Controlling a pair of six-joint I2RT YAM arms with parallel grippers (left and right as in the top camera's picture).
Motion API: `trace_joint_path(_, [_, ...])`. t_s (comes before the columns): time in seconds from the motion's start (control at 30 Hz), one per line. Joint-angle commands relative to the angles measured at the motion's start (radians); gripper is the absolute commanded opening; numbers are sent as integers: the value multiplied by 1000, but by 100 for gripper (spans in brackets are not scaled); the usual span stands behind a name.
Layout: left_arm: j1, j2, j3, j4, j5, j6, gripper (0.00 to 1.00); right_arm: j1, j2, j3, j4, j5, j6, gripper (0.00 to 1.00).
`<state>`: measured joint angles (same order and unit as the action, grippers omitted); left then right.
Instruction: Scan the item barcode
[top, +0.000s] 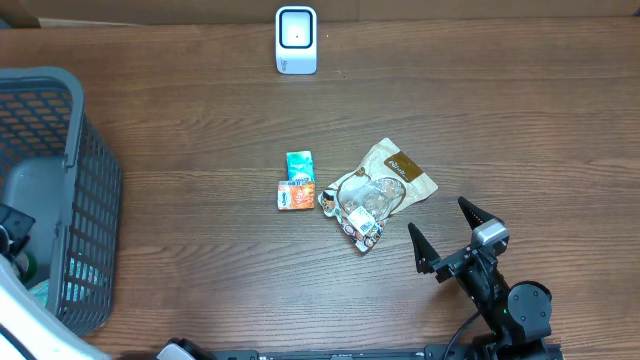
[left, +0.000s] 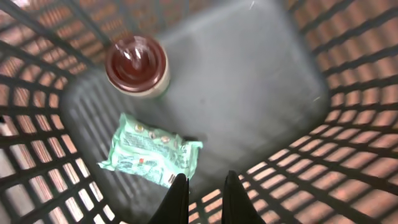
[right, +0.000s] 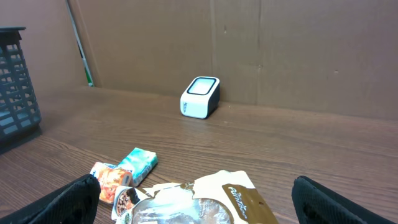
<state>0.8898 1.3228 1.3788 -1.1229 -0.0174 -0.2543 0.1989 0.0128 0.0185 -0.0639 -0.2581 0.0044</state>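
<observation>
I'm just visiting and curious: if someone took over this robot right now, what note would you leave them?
Left end effector: shut, empty, over the basket, above a green packet and a red-lidded jar already inside.
Right end effector: open, empty, near the snack bag.
Teal box and orange packet lie beside it, scanner farther back.
Left to do: probably scan those three.

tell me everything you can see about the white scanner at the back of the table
The white scanner is a small rounded box, plastic by its look, with a pale window rimmed in dark blue on its top face. It stands upright on the brown wooden table at the far edge, close to the cardboard wall behind it. Nothing touches it; the snack packets lie well apart from it, nearer the robot.
</observation>
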Motion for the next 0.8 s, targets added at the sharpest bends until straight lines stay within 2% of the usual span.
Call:
trace_joint_path(0.0, [3, -112, 55, -1, 16, -48, 4, 4, -10, -11, 5, 2, 3, 100])
trace_joint_path(0.17, [-1, -235, 83, 3, 29, -61, 4, 4, -10, -11, 5, 2, 3, 100])
trace_joint_path(0.47, [-65, -386, 154, 8, 157, -32, 4, 4, -10, -11, 5, 2, 3, 100])
trace_joint_path(0.57, [-97, -404, 169, 20, 107, -29, 4, 4, -10, -11, 5, 2, 3, 100])
trace_joint_path(0.67, [-98, -388, 164, 17, -7, -61, 5, 4, -10, -11, 5, 2, 3, 100])
trace_joint_path(0.77, [-97, -327, 145, -34, -16, -64, 24, 4, -10, -11, 5, 2, 3, 100])
